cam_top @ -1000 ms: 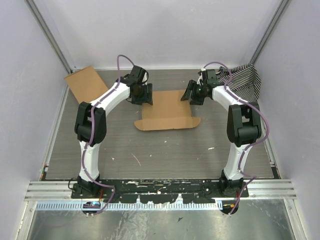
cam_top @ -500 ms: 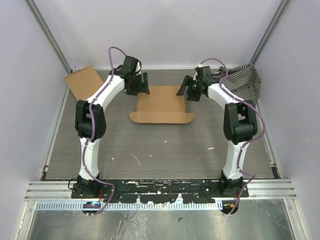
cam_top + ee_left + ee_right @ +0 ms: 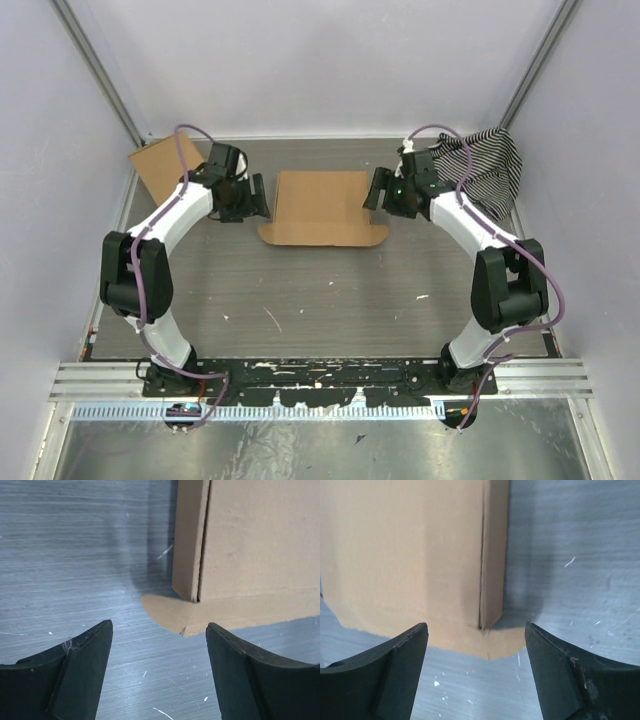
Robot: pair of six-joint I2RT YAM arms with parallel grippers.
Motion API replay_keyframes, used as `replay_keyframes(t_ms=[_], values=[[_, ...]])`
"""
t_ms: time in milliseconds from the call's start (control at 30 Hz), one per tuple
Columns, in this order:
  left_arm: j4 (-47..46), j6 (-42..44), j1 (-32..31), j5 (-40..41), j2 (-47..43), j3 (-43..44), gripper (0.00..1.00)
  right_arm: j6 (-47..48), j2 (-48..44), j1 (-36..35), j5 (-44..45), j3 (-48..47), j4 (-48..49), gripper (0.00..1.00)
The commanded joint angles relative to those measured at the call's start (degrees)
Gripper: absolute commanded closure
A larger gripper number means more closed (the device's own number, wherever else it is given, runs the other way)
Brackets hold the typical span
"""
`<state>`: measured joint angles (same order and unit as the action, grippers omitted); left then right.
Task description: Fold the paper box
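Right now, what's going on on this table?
Two robot arms are working on a plain brown cardboard mailer box lying on the grey table. The left gripper and right gripper sit open at its left and right sides, neither holding it. A narrow flap stands raised along each side; the rest lies flat.

Grey wood-grain table [image 3: 320,290] with white scuffs, paper box [image 3: 322,207] lay flat toward the back, cardboard rectangle [image 3: 162,168] at far-left corner, striped cloth [image 3: 490,165] at far-right corner
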<state>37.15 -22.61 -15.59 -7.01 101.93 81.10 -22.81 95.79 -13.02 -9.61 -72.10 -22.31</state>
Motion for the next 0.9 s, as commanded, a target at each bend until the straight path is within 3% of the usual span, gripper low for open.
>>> replay_keyframes(t_ms=[0, 333, 867], values=[[-8.5, -1.2, -2.0, 0.4, -4.3, -5.4, 0.19, 3.6, -4.1, -3.7, 2.3, 5.1, 2.4, 0.17], [-8.3, 3.2, -5.8, 4.9, -2.1, -4.5, 0.18, 4.9, -2.6, -4.8, 3.3, 7.9, 2.5, 0.10], [-10.6, 3.1, -8.9, 6.2, 0.1, -7.2, 0.17, 8.2, -0.8, -8.1, 3.4, 9.2, 2.0, 0.12]])
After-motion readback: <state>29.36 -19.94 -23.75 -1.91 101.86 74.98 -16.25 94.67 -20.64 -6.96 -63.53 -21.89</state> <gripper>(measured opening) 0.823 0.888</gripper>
